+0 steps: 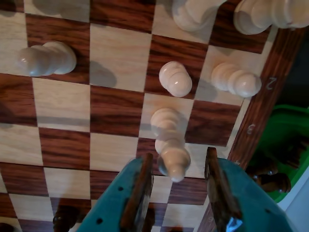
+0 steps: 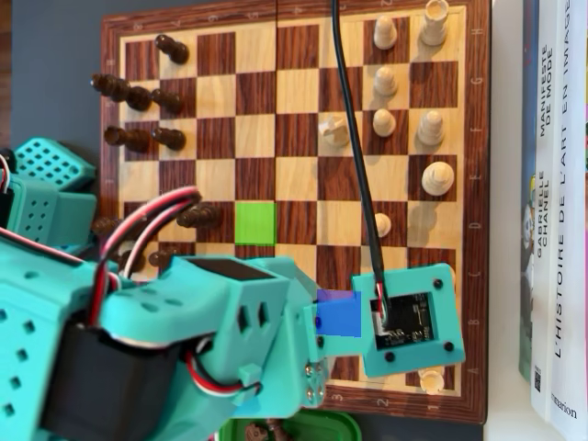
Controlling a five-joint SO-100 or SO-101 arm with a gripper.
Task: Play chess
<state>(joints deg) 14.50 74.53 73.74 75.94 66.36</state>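
The wooden chessboard [image 1: 116, 58] fills the wrist view. A tall white piece [image 1: 169, 140] with a pointed top stands on a light square near the board's right border. My gripper [image 1: 178, 154] is open just above it; one brown-padded finger [image 1: 140, 188] is left of the piece's top, the other [image 1: 217, 188] right of it, with a gap on each side. In the overhead view my teal arm [image 2: 202, 340] and its camera module [image 2: 409, 317] cover that corner of the chessboard [image 2: 294, 55] and hide the gripper. There, a green square [image 2: 255, 222] and a blue square [image 2: 338, 314] are marked.
Two white pawns [image 1: 176, 79] [image 1: 236, 79] stand just beyond the tall piece, and another white piece [image 1: 46, 59] at the left. Dark pieces [image 2: 138, 92] line the overhead view's left side. A green tray [image 1: 282, 130] off the board holds dark pieces [image 1: 270, 181]. Books [image 2: 551, 202] lie at the right.
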